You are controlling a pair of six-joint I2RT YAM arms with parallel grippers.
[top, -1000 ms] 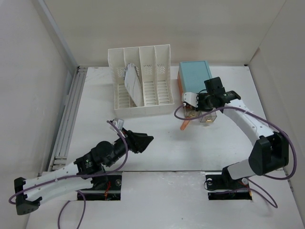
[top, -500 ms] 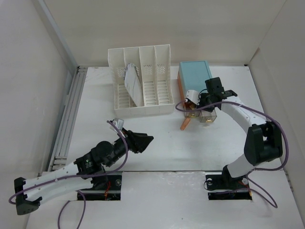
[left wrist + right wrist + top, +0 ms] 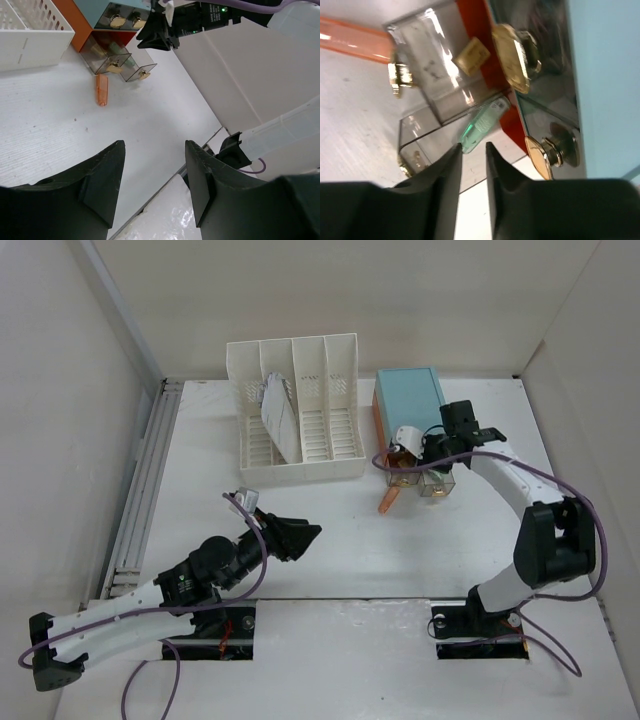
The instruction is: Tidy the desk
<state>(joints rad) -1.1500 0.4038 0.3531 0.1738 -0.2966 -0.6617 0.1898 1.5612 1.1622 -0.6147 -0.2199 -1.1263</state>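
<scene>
The white desk (image 3: 340, 550) holds a teal drawer box (image 3: 410, 395) with two clear drawers (image 3: 400, 478) pulled out. A green tube (image 3: 482, 122) lies in the nearer clear drawer (image 3: 435, 90). My right gripper (image 3: 473, 146) hovers just above that drawer; its fingers stand a narrow gap apart with nothing between them. In the top view the right gripper (image 3: 427, 454) is over the drawers. An orange pen (image 3: 388, 501) lies on the desk in front of the drawers. My left gripper (image 3: 312, 532) hangs open and empty over the desk's near middle, its fingers (image 3: 107, 175) wide apart.
A white slotted file rack (image 3: 295, 410) with papers (image 3: 275, 415) stands at the back centre. A grey rail (image 3: 145, 480) runs along the desk's left edge. Gold knobs (image 3: 512, 45) stick out from the drawer fronts. Walls enclose the desk on three sides.
The right gripper has shifted slightly back and right toward the teal box, and its jaws have narrowed a little. The left arm has not moved.
</scene>
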